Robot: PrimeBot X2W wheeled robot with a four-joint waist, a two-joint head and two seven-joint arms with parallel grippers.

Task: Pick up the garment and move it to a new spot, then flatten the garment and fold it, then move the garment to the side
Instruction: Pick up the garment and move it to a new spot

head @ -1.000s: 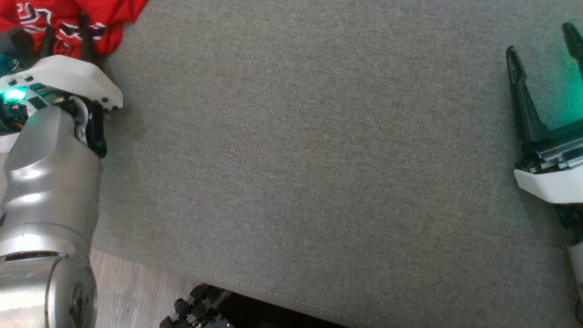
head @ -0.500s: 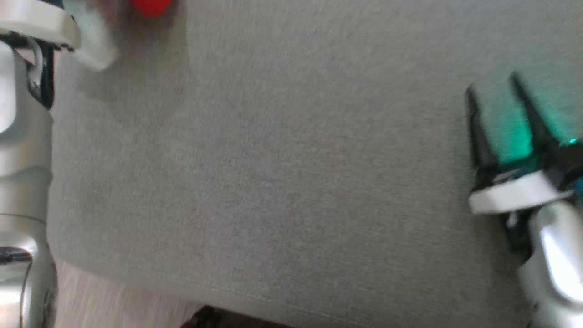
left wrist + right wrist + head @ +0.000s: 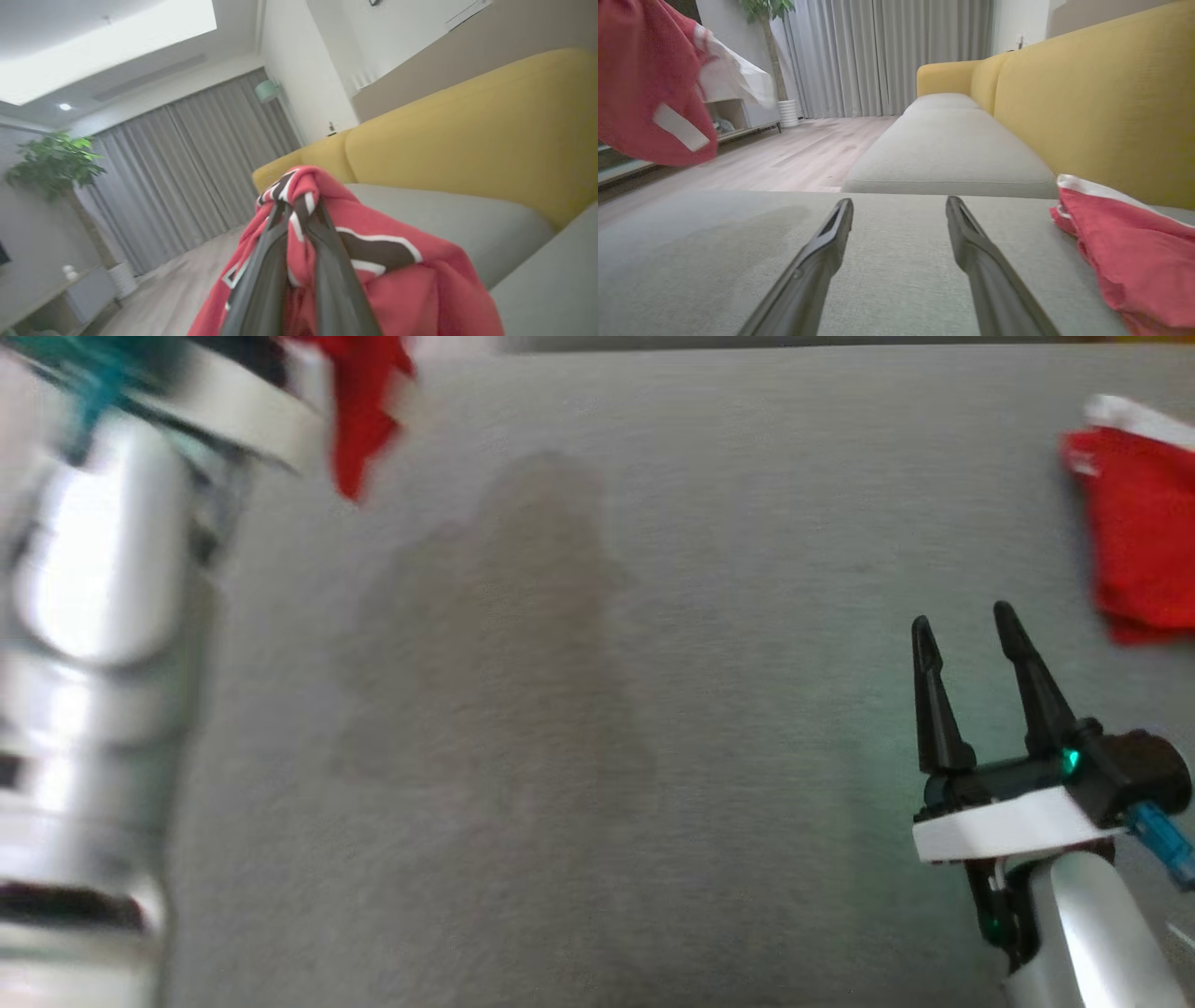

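Note:
My left gripper [image 3: 299,207] is shut on a bunched fold of the red garment [image 3: 392,275], which has black and white stripes and drapes over both fingers in the left wrist view. In the head view the left arm [image 3: 103,551] is blurred at the far left, and a corner of the red garment [image 3: 362,411] dangles beside it above the grey cushion [image 3: 597,709]. The garment [image 3: 644,79] hangs in the air at the upper left of the right wrist view. My right gripper [image 3: 966,625] rests low over the cushion, open and empty, its fingers [image 3: 822,247] spread apart.
A second red cloth with a white edge [image 3: 1139,541] lies on the cushion just right of the right gripper, also seen as the red cloth [image 3: 1125,252]. A yellow sofa back [image 3: 1087,93] rises behind. A wooden floor [image 3: 794,154] lies beyond the cushion's edge.
The head camera has shifted, so the whole picture moved. The red garment, lying on the cushion by my left gripper a second ago, now hangs lifted from it. The right gripper stays open.

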